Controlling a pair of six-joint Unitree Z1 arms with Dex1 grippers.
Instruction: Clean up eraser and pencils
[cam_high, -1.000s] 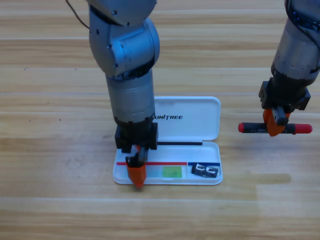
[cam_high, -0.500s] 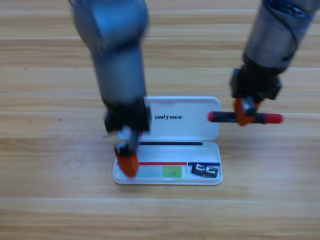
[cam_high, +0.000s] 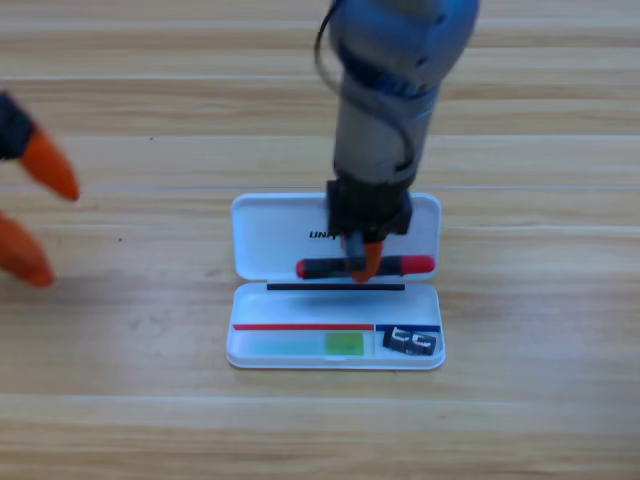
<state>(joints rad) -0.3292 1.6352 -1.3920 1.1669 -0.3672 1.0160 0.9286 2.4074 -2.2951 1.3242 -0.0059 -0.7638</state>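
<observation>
My right gripper (cam_high: 364, 262) hangs over the open white case (cam_high: 262, 240), shut on the red pencil (cam_high: 415, 265) with the black middle. It holds the pencil level above the case's lid, near the hinge. The green block (cam_high: 318, 344) lies in the case's lower tray. The small black pencil sharpener sits in the tray's right compartment. My left gripper (cam_high: 32, 210) is drawn back at the left edge, its two orange jaws spread apart with nothing between them.
The case lies in the middle of the wooden table (cam_high: 540, 400), lid folded back toward the top. The right arm's grey body (cam_high: 385, 100) comes down from the top edge above the lid.
The left arm has pulled away from the case's tray to the left edge, leaving the green block there. The right gripper has carried the red pencil leftward to over the case.
</observation>
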